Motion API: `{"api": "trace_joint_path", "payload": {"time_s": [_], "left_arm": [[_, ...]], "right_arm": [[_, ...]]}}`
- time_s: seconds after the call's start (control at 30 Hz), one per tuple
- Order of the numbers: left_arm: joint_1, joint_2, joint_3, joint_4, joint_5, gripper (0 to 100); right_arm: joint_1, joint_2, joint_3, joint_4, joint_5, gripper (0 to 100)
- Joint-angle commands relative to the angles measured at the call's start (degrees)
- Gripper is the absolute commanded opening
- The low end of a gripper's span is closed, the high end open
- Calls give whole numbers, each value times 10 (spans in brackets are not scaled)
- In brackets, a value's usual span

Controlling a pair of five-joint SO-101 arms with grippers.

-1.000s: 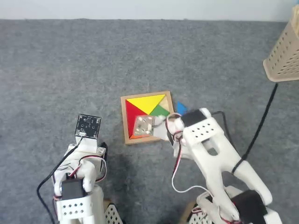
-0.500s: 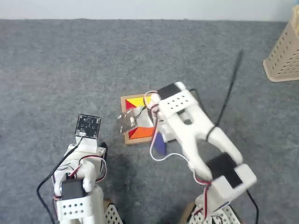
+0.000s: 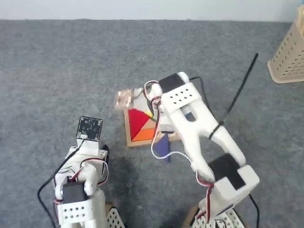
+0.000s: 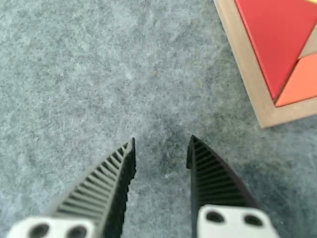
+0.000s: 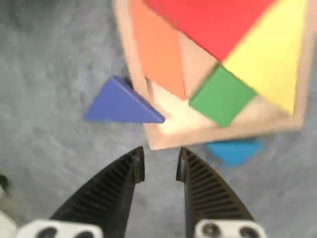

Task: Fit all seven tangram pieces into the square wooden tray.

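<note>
Est. 4/7 in square wooden tray (image 5: 125, 54) on grey tabletop (image 3: 57, 61) (red triangle (image 5: 218, 20), yellow triangle (image 5: 267, 49), orange piece (image 5: 156, 54), green square (image 5: 223, 96)); dark blue triangle (image 5: 121, 106), light blue piece (image 5: 234, 150) just outside; right end effector (image 5: 159, 151), left end effector (image 4: 162, 144) agape, empty.

Soft, even overhead light; shadows are faint.

In the high view the grey felt (image 3: 71, 57) is lit evenly, and no glare is seen. A soft shadow is cast beside the base of the left arm (image 3: 78, 199), and a fainter one under the right arm (image 3: 199, 123). In the left wrist view the felt is dimmed slightly ahead of the left gripper (image 4: 161, 144). In the right wrist view the wooden tray (image 5: 122, 39) is rendered smeared and its pale rim washed out, while the right gripper (image 5: 160, 151) is shown crisp.
</note>
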State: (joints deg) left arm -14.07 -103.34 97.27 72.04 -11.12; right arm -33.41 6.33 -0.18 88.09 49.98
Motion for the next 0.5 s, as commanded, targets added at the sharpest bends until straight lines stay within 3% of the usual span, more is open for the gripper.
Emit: {"api": "trace_joint_path", "payload": {"time_s": [0.0, 0.3, 0.47], "left_arm": [[1, -4, -7, 3, -3, 168], [1, -4, -7, 3, -3, 168], [1, -4, -7, 3, -3, 168]], "right_arm": [[-8, -89, 40, -13, -139, 2], [-38, -342, 405, -280, -274, 7], [-135, -371, 490, -288, -277, 7]]}}
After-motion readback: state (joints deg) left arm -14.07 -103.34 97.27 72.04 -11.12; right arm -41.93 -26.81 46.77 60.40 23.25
